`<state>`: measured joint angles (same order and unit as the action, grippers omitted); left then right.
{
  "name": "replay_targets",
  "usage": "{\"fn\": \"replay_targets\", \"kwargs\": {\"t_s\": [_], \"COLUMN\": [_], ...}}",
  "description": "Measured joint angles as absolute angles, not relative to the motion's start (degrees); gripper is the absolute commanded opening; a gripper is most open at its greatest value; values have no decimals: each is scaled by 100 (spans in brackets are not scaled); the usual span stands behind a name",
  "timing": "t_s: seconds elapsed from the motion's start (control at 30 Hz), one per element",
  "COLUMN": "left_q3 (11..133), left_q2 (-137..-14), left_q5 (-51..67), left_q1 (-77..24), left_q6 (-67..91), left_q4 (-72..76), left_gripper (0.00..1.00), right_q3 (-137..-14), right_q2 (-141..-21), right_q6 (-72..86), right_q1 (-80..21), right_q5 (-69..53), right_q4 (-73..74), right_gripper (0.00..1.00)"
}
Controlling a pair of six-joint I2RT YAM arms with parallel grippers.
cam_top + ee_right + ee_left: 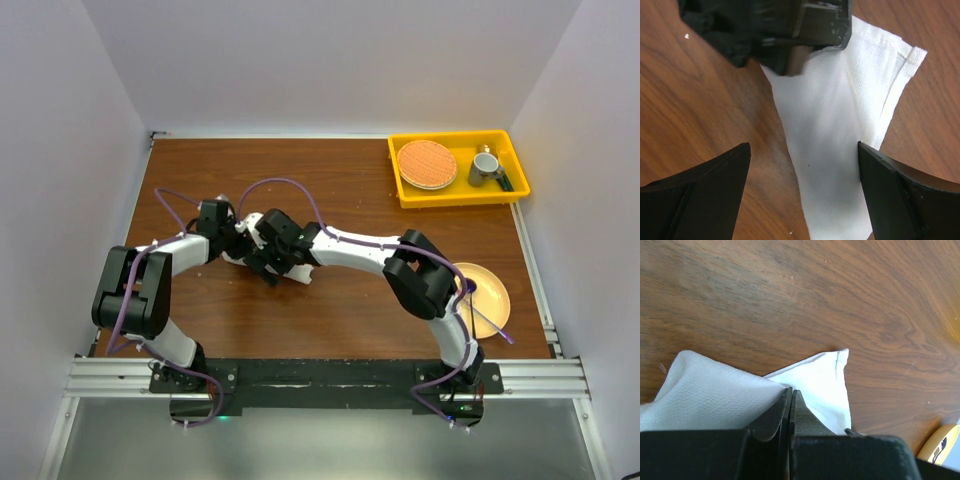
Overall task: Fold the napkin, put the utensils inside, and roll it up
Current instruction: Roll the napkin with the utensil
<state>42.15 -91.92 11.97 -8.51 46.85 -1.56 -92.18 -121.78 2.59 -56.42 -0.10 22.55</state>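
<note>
While the camera above shows my two arms meeting a little toward 9 o'clock from the middle of the brown wooden table (340, 190), it shows almost nothing of the off-white soft cloth napkin (840, 100), because my left claw (240, 245) and my right claw (270, 262) cover it. At 1 o'clock stands a yellow plastic tray (455, 196) with a round woven mat (427, 164) and a small grey cup (486, 165). At 4 o'clock lies a round yellow plate (492, 290), partly under my right arm. Something slim lies on it, too small for me to say if it is the gold fork.

From my left wrist, my fingers (772, 415) are pressed together and clamp a raised fold of the napkin. One hemmed corner points to 1 o'clock. The rest runs toward 9 o'clock and is cut off by the frame and by my own claw.

From my right wrist, my jaws stand wide apart and hold nothing. A narrow strip of the napkin runs between them from 1 o'clock to 6 o'clock, with my left claw gripping it at 11 o'clock. Whether the strip hangs or lies flat I cannot tell.

I judge this cloth light and limp: it will sag wherever nothing supports it. The stitched hem near a corner seems the best place to pinch.
</note>
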Motion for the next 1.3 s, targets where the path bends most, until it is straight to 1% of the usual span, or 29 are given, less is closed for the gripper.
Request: {"fn": "replay_targets", "kwargs": {"t_s": [0.1,0.23,0.27,0.33,0.37,0.4,0.47,0.5,0.57,0.6,0.73,0.9,1.03,1.1,1.17,1.23,1.27,1.3], "left_q3": [4215,4213,4211,4209,4209,4209,4209,4211,4213,4224,4335,4523,4521,4519,4512,4484,4447,4401], "left_q2": [-9188,-9148,-9129,-9050,-8969,-8890,-8643,-8506,-8158,-8003,-7533,-7301,-7223,-7205,-7255,-7373,-7450,-7526], "left_q5": [1199,1201,1203,1201,1197,1197,1188,1173,985,849,268,-60,95,172,257,377,436,473], "left_q1": [-834,-814,-808,-788,-781,-779,-775,-773,-757,-716,-617,-639,-639,-622,-576,-504,-467,-436], "left_q6": [4685,4668,4648,4580,4550,4510,4429,4386,4322,4287,4193,4309,4475,4569,4602,4644,4668,4703], "left_q4": [-169,-222,-244,-329,-421,-489,-650,-722,-963,-1122,-1935,-2770,-3129,-3122,-3092,-3033,-2978,-2934], "left_gripper": [0,0,6,18,29,35,49,51,57,64,79,82,82,83,83,82,82,82], "right_q3": [-9153,-9148,-9148,-9148,-9146,-9139,-9083,-9050,-9008,-9011,-9011,-8960,-8949,-8949,-8945,-8921,-8912,-8908], "right_q2": [-12175,-12180,-12189,-12243,-12278,-12311,-12361,-12363,-12357,-12348,-12348,-12361,-12407,-12422,-12422,-12422,-12422,-12422], "right_q6": [-51,-220,-224,-211,-187,-180,-51,8,152,242,725,1168,1533,1656,1745,1813,1826,1817], "right_q1": [-5756,-5774,-5774,-5769,-5767,-5767,-5769,-5769,-5769,-5774,-5828,-5837,-5806,-5767,-5756,-5749,-5745,-5745], "right_q5": [202,316,353,357,357,353,311,296,202,143,27,-213,-316,-405,-432,-449,-482,-510], "right_q4": [2128,1973,1929,1846,1817,1804,1730,1697,1564,1446,1170,1149,1238,1232,1227,1208,1186,1179], "right_gripper": [87,75,69,60,51,45,39,35,33,33,33,33,33,35,49,57,66,69]}}
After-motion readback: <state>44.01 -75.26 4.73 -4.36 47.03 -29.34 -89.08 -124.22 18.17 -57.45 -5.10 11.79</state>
